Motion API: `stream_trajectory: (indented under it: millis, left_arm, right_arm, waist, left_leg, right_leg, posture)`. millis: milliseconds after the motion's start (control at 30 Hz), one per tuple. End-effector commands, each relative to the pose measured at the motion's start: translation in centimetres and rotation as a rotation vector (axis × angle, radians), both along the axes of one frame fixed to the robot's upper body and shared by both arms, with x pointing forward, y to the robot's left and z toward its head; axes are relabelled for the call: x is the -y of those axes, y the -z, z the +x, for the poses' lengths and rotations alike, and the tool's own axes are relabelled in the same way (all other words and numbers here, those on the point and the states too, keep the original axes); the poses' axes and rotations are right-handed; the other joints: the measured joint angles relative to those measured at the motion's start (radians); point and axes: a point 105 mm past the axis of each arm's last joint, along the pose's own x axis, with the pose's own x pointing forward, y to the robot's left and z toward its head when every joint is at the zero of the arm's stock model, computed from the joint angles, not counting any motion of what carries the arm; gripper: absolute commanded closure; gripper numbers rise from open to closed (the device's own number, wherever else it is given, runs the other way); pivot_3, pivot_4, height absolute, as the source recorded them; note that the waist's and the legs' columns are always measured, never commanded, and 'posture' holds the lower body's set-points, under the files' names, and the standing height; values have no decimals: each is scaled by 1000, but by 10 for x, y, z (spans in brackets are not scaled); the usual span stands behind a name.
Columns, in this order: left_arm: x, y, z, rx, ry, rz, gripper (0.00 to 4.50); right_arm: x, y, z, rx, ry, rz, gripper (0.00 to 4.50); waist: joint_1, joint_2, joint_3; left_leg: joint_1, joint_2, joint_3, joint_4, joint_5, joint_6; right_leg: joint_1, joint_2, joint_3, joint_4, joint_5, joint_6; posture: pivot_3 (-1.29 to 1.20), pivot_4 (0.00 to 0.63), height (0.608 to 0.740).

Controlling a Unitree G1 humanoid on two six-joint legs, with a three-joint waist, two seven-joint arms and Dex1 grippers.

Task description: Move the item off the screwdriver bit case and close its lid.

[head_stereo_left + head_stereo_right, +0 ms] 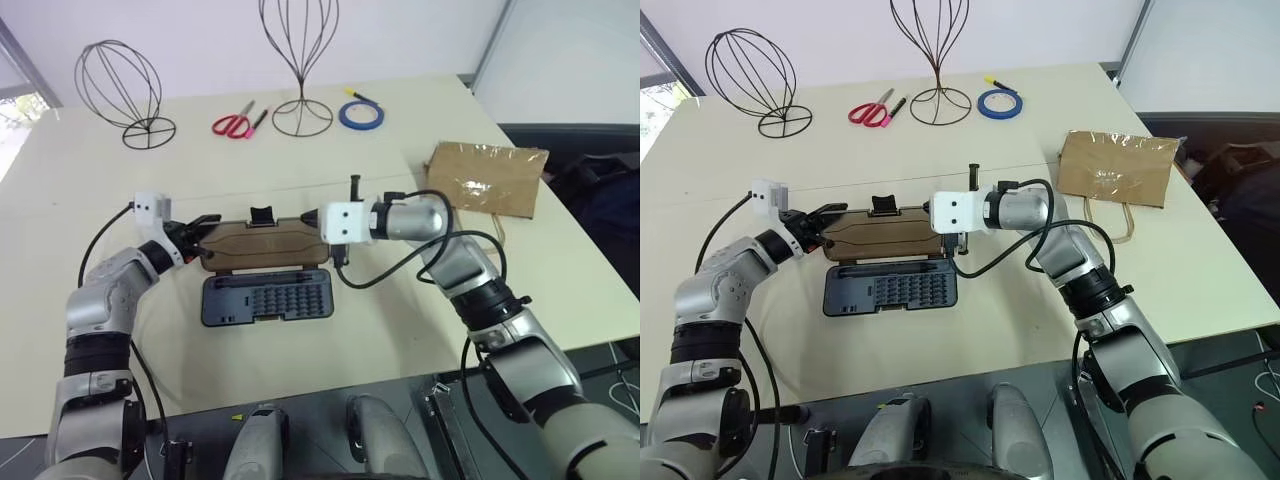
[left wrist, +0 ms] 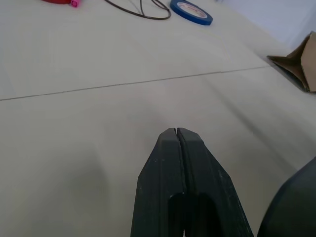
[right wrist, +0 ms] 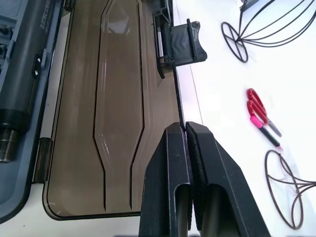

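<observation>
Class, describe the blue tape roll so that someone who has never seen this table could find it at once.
Start at the far edge of the cream table, where the taller wire stand rises. Just right of its round base lies the blue tape roll. It is the only blue ring; the red scissors lie on the stand's other side.

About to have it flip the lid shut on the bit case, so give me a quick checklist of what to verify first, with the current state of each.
1. Paper bag off the bit case: ok, it lies apart on the table's right side.
2. Lid closed: not ok, it stands tilted open behind the base.
3. Nothing resting on the bits: ok.
4. Left gripper at the lid's left end, shut: ok.
5. Right gripper at the lid's right end, shut: ok.
6. Either gripper under the lid's edge: cannot tell.
</observation>
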Motion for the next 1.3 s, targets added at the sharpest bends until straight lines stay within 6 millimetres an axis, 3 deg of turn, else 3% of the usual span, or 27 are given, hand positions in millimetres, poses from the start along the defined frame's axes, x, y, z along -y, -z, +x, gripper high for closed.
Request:
stream_trajectory:
  millis: [33, 133, 367, 600, 767, 933, 1067, 1300]
  left_arm:
    - [8, -20, -3, 68, 51, -14, 4500]
    - [11, -18, -4, 61, 62, -17, 4500]
    - [14, -15, -7, 48, 83, -12, 4500]
    - [14, -15, -12, 40, 93, -8, 4500]
    - [14, -13, -19, 30, 96, -1, 4500]
    - [13, -15, -24, 28, 99, 9, 4500]
    - [11, -19, -30, 26, 106, 21, 4500]
    - [9, -21, -61, -6, 109, 51, 4500]
  right_arm:
    - [-11, -9, -9, 47, -51, 22, 4464]
    - [-11, -9, -8, 44, -46, 30, 3575]
    - [-11, -12, -6, 55, -36, 20, 48]
    - [15, -34, -7, -95, 36, 57, 48]
    - [47, -50, -28, -304, 74, 133, 48]
    - [69, -43, -53, -456, 84, 126, 48]
    - [72, -46, -53, -483, 124, 191, 48]
    - [68, -48, -47, -501, 164, 304, 48]
  waist:
    - [0, 0, 0]
    - [0, 0, 0]
    - [1, 0, 0]
    - [4, 0, 0]
    - [8, 0, 0]
    - [10, 0, 0]
    - [2, 0, 0]
    - [2, 0, 0]
  left_leg:
    - [0, 0, 0, 0, 0, 0]
    - [0, 0, 0, 0, 0, 0]
    - [0, 0, 0, 0, 0, 0]
    - [-1, 0, 0, 1, 0, 0]
    - [-1, 0, -1, 1, 0, 0]
    - [-1, 0, -2, 1, 0, 0]
    - [-1, 0, -1, 1, 0, 0]
    - [-2, 1, -1, 1, 0, 0]
  right_leg:
    - [0, 0, 0, 0, 0, 0]
    - [0, 0, 0, 0, 0, 0]
    - [0, 0, 0, 0, 0, 0]
    - [0, -1, 0, 0, 0, 0]
    - [0, -1, -1, 0, 0, 0]
    - [0, -1, -1, 0, 0, 0]
    - [0, 0, -1, 0, 0, 0]
    - [0, -1, -1, -1, 0, 0]
  posture:
    - [0, 150, 740]
    - [0, 150, 740]
    - [0, 150, 740]
    - [0, 150, 740]
    - [0, 150, 740]
    - [0, 150, 740]
    - [0, 150, 740]
    - [0, 150, 740]
